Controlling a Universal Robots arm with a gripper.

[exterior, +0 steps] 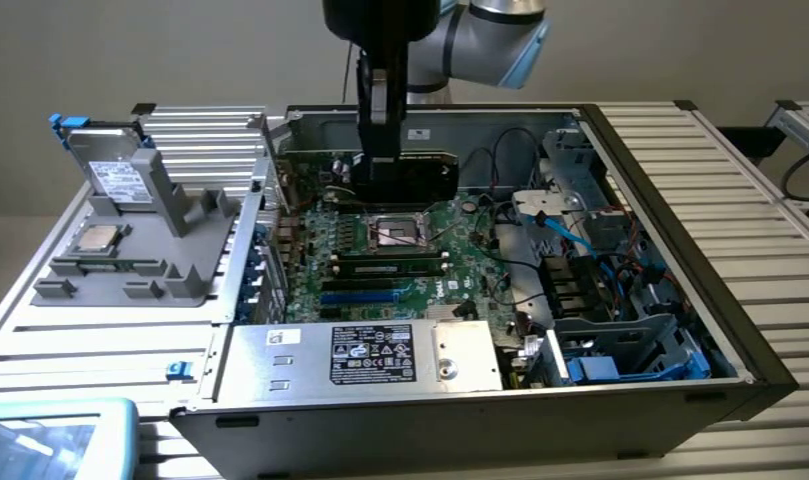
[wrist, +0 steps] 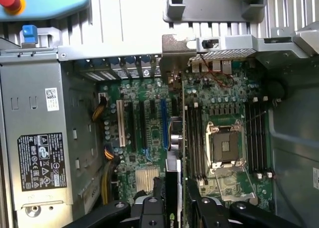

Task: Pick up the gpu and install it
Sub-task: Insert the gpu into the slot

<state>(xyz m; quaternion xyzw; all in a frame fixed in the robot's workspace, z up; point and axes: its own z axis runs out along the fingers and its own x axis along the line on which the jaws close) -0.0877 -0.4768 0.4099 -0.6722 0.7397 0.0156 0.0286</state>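
Note:
The gpu (exterior: 420, 178), a flat dark card, hangs upright over the back of the open computer case (exterior: 671, 250), above the green motherboard (exterior: 377, 262). My gripper (exterior: 375, 165) comes straight down from above and is shut on the card's upper edge. In the wrist view the gpu (wrist: 175, 138) shows edge-on between my fingers (wrist: 158, 195), with its silver bracket (wrist: 172, 58) at the case's rear wall. The card lies between the blue expansion slot (wrist: 163, 121) and the memory slots (wrist: 195, 138). I cannot tell whether its lower edge touches a slot.
The CPU socket (exterior: 396, 230) sits beside the card. A silver power supply (exterior: 364, 355) fills the case front. Blue cables (exterior: 564, 228) and a drive cage (exterior: 631, 350) are on the exterior view's right. A grey fixture (exterior: 137, 245) with a silver drive (exterior: 111, 172) stands on the exterior view's left.

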